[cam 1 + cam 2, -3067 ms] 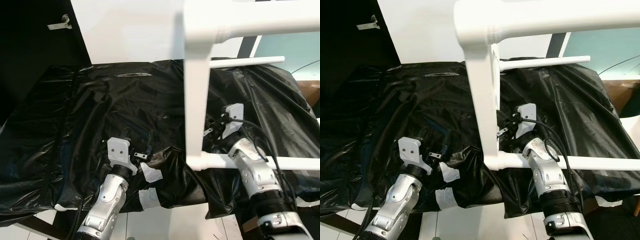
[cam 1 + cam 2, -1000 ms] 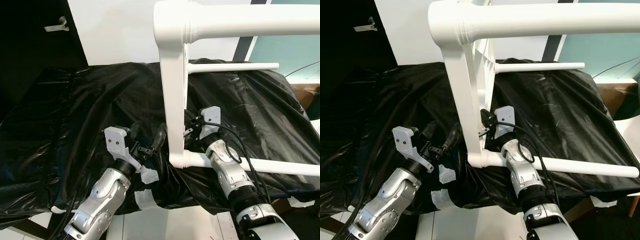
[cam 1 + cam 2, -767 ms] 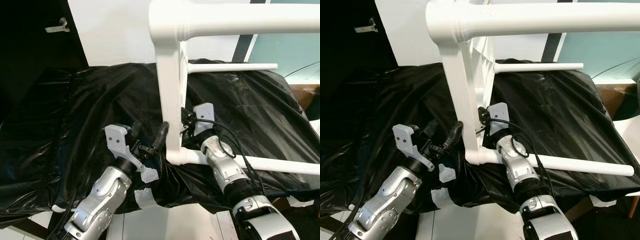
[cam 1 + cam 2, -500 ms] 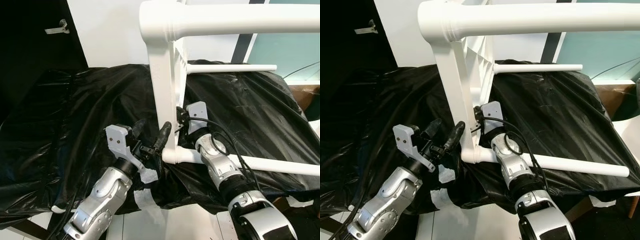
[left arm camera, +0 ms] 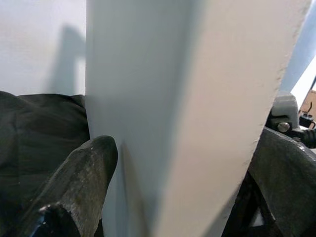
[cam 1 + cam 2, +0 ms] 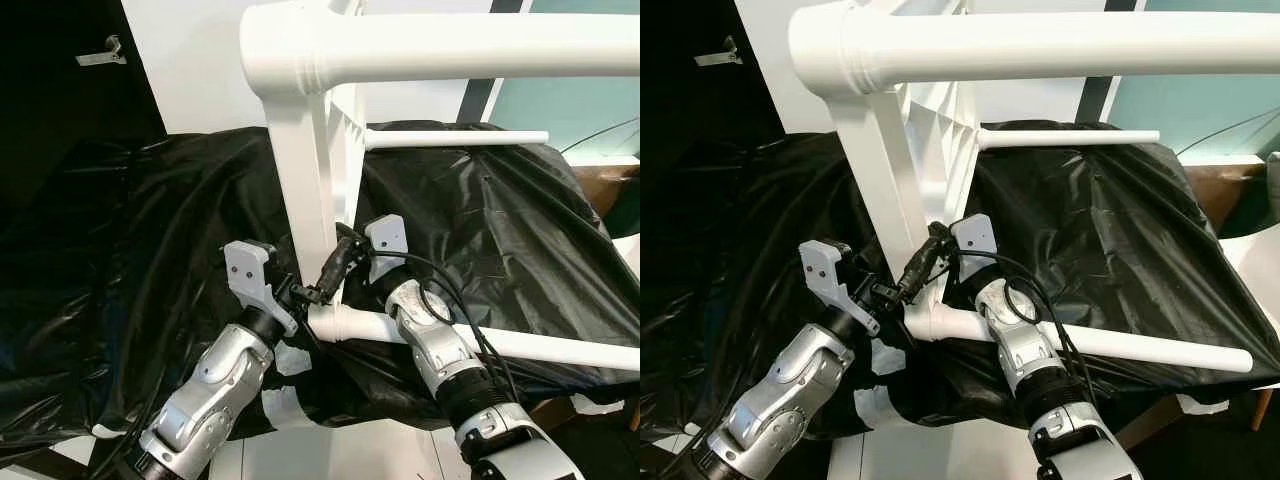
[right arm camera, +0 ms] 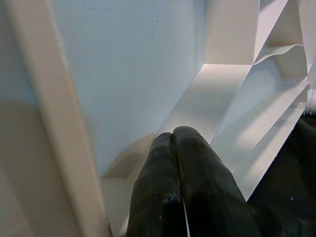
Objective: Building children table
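Left pincer straddles the white table's edge panel, fingers wide on either side, the table tipped on edge over the black-sheeted surface. Right pincer, fingers pressed together, braces inside the ribbed underside. Best squeeze squarely before shifting.

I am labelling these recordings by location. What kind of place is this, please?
Probably a room in a home set up as an assembly area. A surface is draped in black plastic sheeting, a white children's table stands on its side on it, and a white wall and a dark door are behind.
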{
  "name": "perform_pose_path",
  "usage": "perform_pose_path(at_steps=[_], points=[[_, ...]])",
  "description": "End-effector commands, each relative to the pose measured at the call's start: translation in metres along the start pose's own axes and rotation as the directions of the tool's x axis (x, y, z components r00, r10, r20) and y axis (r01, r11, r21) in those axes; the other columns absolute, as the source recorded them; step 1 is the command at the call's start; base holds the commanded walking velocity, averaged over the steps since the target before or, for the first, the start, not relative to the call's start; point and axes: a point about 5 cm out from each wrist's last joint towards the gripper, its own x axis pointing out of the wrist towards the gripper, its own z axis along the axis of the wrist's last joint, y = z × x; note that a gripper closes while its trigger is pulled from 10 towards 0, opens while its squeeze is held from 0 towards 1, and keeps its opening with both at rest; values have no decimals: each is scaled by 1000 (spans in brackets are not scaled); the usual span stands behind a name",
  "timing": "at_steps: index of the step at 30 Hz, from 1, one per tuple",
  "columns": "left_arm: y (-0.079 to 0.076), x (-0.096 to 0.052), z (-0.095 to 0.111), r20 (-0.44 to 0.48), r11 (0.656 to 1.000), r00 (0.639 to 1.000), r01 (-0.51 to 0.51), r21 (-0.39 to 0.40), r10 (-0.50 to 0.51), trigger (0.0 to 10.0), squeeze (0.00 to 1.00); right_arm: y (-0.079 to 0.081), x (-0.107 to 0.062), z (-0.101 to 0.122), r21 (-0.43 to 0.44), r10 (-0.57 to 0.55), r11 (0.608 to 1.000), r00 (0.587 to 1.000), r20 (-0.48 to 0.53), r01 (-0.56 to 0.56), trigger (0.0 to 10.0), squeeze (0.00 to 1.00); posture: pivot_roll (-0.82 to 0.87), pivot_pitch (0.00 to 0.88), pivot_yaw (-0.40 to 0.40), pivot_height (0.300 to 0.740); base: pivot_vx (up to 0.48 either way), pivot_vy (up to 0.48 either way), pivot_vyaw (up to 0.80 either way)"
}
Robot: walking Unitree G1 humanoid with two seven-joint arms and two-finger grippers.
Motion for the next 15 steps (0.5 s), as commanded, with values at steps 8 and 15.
perform_pose_path(at_steps=[8,15], points=[[-18,-1,-1,-12,923,924,383,41,-383,10000,0,20,-12,-31,30,110,994,983,-149,-107,10000,0,85,0,-15,740,0,0,0],[-13,3,1,30,943,945,323,85,-326,0,0,-6,-25,-31,14,-103,994,983,-154,107,10000,0,89,0,-18,740,0,0,0]])
